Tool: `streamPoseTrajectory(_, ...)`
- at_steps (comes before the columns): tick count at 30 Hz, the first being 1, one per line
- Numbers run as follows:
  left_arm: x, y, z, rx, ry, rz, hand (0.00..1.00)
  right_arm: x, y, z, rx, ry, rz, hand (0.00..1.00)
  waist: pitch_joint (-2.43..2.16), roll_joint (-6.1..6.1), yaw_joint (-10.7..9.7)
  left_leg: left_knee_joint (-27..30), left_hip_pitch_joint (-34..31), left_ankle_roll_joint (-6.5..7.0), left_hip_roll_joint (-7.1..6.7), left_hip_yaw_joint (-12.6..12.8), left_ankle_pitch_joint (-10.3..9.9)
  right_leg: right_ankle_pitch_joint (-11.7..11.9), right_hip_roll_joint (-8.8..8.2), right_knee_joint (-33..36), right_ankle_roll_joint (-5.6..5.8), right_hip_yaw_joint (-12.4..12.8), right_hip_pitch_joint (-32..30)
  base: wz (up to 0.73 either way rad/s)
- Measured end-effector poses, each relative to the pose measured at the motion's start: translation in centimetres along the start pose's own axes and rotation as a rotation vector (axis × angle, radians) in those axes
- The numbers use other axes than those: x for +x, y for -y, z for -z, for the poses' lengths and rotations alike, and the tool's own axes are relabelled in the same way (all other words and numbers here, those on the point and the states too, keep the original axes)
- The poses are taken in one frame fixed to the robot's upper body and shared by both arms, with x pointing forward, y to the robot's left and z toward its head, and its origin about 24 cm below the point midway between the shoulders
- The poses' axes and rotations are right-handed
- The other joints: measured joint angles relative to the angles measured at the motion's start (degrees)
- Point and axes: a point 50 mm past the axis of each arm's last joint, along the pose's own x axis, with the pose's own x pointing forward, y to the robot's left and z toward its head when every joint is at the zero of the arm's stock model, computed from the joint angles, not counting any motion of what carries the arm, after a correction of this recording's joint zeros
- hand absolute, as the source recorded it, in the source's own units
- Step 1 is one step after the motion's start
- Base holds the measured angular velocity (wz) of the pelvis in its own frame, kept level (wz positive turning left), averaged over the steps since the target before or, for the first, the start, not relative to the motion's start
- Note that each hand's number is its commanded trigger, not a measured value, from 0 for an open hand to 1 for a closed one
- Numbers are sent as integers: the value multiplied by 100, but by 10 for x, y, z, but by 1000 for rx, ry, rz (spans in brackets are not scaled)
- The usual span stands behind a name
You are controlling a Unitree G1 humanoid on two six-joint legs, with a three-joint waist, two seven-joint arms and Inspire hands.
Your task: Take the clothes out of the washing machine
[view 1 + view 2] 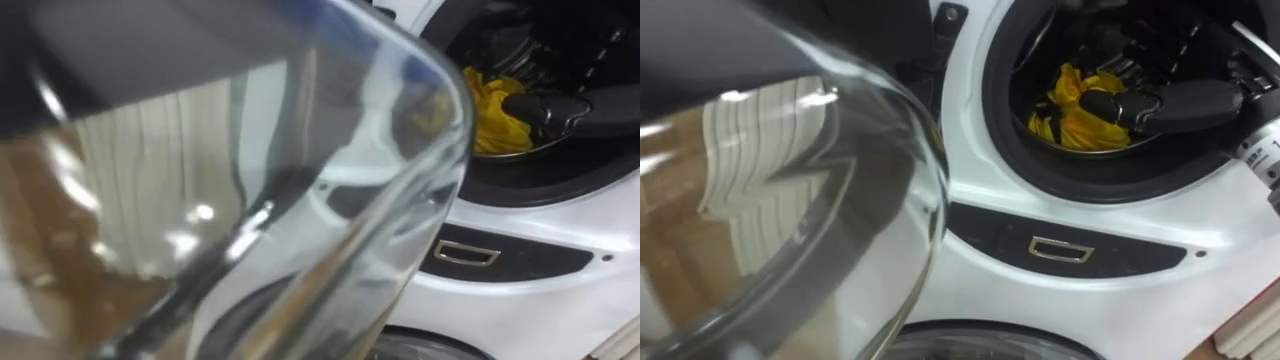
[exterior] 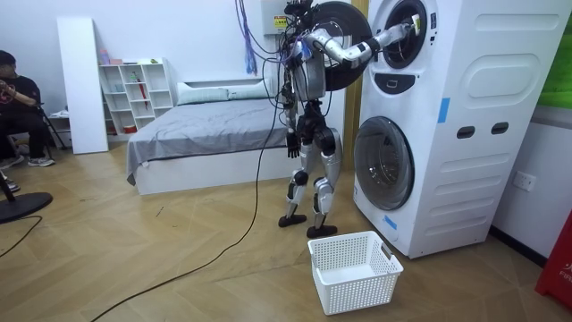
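Right robot hand (image 1: 1140, 100), arm raised, forearm level inside upper drum (image 1: 1012, 110); fingers curled on yellow cloth (image 1: 1065, 115); cloth crumpled at drum's bottom, no clear long axis.

Head stereo pair close-up, room cam well back.
Upper drum opening (image 1: 1100, 100) is viewed v. near, angled down, by both eyes, w/ door glass (image 1: 250, 180) at left; washer stack (image 2: 465, 134) is framed all but its top by room cam; drum mouth shared.
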Motion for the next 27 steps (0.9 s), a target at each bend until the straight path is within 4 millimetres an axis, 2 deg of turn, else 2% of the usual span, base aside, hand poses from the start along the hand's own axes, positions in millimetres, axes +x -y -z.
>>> streamPoseTrajectory(6, 0, -2, 0, 0, 0, -24, 0, 0, 0, -1, -6, 13, 0, 0, -13, 81, 0, 25, 4, -4, 8, 9, -2, 2, 11, -6, -1, 0, -10, -1)
streamPoseTrajectory(13, 0, -2, -3, 5, 12, -39, 0, 0, 1, 0, -50, -4, 9, 0, -26, 66, -7, 51, -56, -3, 1, 15, -1, 1, -4, -10, 0, -23, -59, 0)
streamPoseTrajectory(17, 0, 0, -4, 48, 9, -34, 0, 1, 0, 3, -169, -54, 22, 0, -26, 62, 37, 64, -53, -3, -1, 25, -1, 1, -8, -2, 0, -18, -52, 0)
streamPoseTrajectory(20, 1, 2, -7, 63, 16, -28, 0, 1, 1, 8, -228, -91, 40, 0, -25, 60, 162, 66, -15, -3, -4, 51, -1, 5, -4, 2, 5, 17, -35, -5)
streamPoseTrajectory(27, 1, 3, -10, 86, 19, -16, 0, 8, -1, 20, -347, -179, 40, 0, -1, 40, 230, 16, 12, 5, -6, 27, -10, 22, -9, -2, 1, -4, 3, 0)
